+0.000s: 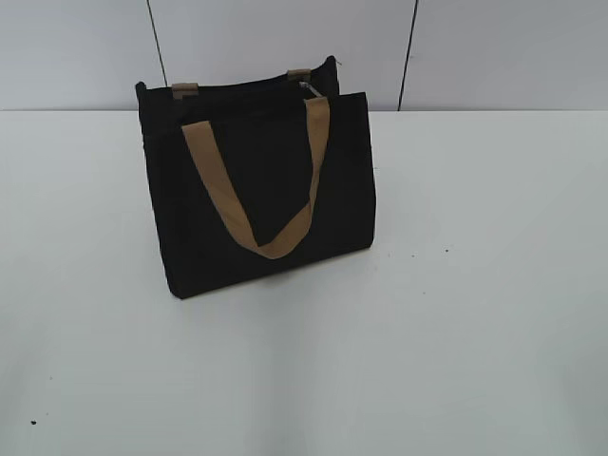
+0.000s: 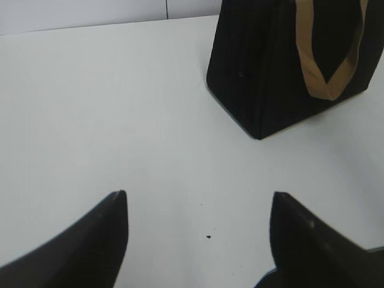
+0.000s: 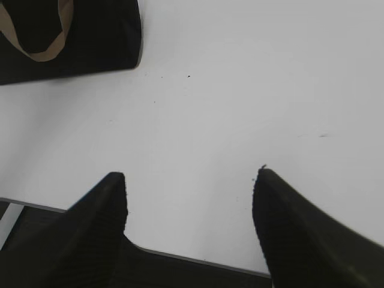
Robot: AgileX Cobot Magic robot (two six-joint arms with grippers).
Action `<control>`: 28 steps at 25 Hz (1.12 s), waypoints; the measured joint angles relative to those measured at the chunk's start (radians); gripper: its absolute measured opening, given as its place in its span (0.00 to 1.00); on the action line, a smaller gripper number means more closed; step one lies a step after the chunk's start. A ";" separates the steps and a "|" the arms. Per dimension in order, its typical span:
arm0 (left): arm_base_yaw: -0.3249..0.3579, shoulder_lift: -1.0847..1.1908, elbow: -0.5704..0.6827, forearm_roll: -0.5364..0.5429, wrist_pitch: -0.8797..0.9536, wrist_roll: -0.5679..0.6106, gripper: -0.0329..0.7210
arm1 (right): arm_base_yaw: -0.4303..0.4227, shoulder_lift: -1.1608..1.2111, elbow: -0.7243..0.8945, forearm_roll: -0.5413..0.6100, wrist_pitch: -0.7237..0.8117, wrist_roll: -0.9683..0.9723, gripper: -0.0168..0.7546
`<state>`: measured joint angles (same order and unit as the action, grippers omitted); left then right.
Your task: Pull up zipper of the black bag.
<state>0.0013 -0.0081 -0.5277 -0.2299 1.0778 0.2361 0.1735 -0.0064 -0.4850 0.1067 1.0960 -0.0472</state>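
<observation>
The boxy black fabric bag (image 1: 256,190) stands upright on the white table (image 1: 456,313), towards the back, close to the pale panelled wall (image 1: 494,47). One tan webbing strap handle (image 1: 261,180) hangs down its front face in a long loop; the tan ends of the second strap (image 1: 185,90) poke up at the rear top edge. Near the right end of that top edge I can make out a small silver-grey glint, the zipper slider (image 1: 306,87) (too small to tell how its tab hangs).

My left gripper (image 2: 198,198) hovers over bare table with its two dark fingers (image 2: 102,234) spread wide and nothing between them. From that wrist, the bag sits ahead and to the right, well apart from my fingertips, showing a side panel, a bottom corner and the hanging tan loop. A tiny dark speck (image 2: 208,236) lies on the table between the fingers.

My right gripper (image 3: 192,177) is likewise spread wide, holding nothing, its dark ribbed fingers (image 3: 102,222) above the near edge of the table. From that wrist, the bag is at the upper left, well apart from me, with only its lower part and the bottom of the loop in sight.

Neither arm appears in the exterior view.
</observation>
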 joint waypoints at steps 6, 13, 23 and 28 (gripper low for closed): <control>0.000 0.000 0.001 0.079 -0.004 -0.129 0.79 | 0.000 0.000 0.000 0.011 0.000 0.000 0.67; 0.000 0.000 0.001 0.071 -0.004 -0.143 0.77 | 0.000 0.000 0.000 0.012 0.000 0.001 0.67; 0.000 0.000 0.001 0.066 -0.015 -0.144 0.76 | 0.000 0.000 0.000 0.012 0.000 0.001 0.67; 0.000 0.000 0.001 0.066 -0.018 -0.145 0.74 | -0.013 0.000 0.000 0.013 0.000 0.002 0.67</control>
<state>0.0013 -0.0081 -0.5267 -0.1638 1.0598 0.0911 0.1607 -0.0064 -0.4850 0.1197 1.0960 -0.0452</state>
